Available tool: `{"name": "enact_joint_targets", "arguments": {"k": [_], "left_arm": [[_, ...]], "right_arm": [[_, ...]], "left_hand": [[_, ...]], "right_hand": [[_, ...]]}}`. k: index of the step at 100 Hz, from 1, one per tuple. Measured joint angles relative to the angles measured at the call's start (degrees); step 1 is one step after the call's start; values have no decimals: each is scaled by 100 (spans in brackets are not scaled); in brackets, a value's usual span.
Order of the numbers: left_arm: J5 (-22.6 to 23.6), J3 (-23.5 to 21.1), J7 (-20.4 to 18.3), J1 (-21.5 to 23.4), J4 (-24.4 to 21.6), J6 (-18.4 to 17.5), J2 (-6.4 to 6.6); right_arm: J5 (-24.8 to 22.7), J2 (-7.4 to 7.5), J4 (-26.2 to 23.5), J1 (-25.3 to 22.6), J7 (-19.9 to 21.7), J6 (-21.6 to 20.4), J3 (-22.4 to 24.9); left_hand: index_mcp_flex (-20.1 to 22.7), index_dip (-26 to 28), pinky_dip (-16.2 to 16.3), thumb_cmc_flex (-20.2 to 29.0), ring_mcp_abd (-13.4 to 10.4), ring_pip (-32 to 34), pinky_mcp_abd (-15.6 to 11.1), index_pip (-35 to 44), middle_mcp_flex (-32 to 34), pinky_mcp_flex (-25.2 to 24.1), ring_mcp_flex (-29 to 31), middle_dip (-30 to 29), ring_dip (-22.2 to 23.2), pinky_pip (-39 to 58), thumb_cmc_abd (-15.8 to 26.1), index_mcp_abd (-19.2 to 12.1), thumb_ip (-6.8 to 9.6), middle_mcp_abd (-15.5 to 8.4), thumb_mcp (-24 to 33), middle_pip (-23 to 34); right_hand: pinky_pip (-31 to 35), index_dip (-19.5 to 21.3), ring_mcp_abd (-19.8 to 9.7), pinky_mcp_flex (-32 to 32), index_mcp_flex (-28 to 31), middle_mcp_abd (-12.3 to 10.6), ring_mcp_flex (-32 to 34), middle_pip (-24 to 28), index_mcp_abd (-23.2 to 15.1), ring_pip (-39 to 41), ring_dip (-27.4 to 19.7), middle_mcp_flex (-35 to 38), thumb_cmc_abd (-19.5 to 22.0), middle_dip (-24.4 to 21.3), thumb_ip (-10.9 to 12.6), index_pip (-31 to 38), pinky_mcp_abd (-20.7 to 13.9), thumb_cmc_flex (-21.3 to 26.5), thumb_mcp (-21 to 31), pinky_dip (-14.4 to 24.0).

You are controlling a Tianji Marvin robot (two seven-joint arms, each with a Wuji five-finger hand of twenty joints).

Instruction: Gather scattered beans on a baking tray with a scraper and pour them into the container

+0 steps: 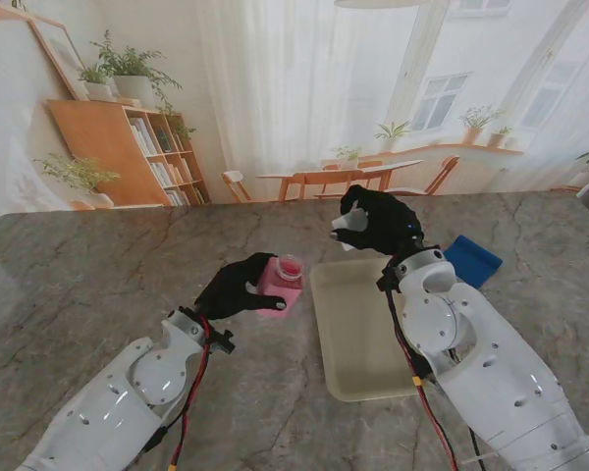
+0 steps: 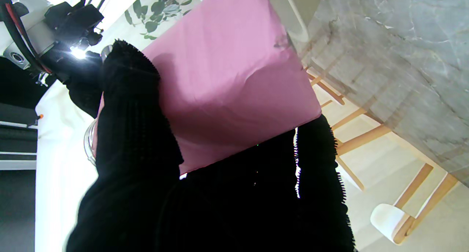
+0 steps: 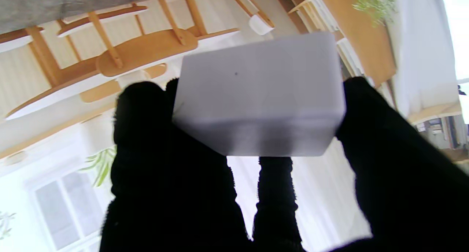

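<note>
The left hand (image 1: 238, 287) grips the pink container (image 1: 281, 283) just left of the tray (image 1: 358, 339), while the right hand (image 1: 378, 221) pinches the white box (image 1: 346, 223) over the tray's far edge.

Both hands wear black fuzzy gloves: the left hand (image 1: 238, 287) and the right hand (image 1: 378, 222). The container (image 1: 281, 283) is pink. The box (image 3: 258, 94) is plain white. The tray (image 1: 358, 334) is pale cream. A pad (image 1: 473, 260) is bright blue. The surface (image 1: 98, 275) is grey-brown marble with darker veins. The arms (image 1: 491, 373) are white.
</note>
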Motion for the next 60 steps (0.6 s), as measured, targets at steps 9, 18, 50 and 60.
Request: {"name": "enact_joint_targets", "arguments": {"k": [9,18,50,60], "left_arm": [[19,-14,16,17,-6,-29,0],[17,-12,16,18,-6,-48,1],[95,31,50,-20,17,-93,-1],[107,31,44,-20,3,-84,3]], "right_arm": [[115,-49,0,39,-58,-28,-113],[238,-82,-6,50,-92,-102,-199],[604,-162,-13,50,-138,-407,-463],[586,-167,9,51,-138,-633,-532]], "left_hand": [[0,-66,0,0,0,0,0,41,7,1,2,0,0,0,0,0,-1,3,0,0],[0,-124,0,0,0,1,1,52,8,2,2,0,0,0,0,0,-1,9,0,0],[0,-137,0,0,1,21,1,56,10,4,2,1,1,0,0,0,-1,10,0,0],[0,-139,0,0,1,21,1,56,11,7,2,1,1,0,0,0,-1,11,0,0]], "right_hand": [[-1,0,0,1,0,0,2,0,-3,-4,0,15,0,0,-1,5,0,0,0,0],[-1,0,0,3,0,0,4,0,-5,-10,0,16,0,0,-1,6,0,0,0,0],[-2,-54,-1,6,0,0,9,0,-18,-25,0,33,-1,0,-2,46,0,1,0,0],[-2,-55,-2,11,1,0,14,0,-51,-33,0,49,-1,0,-2,58,0,1,0,0]]}}
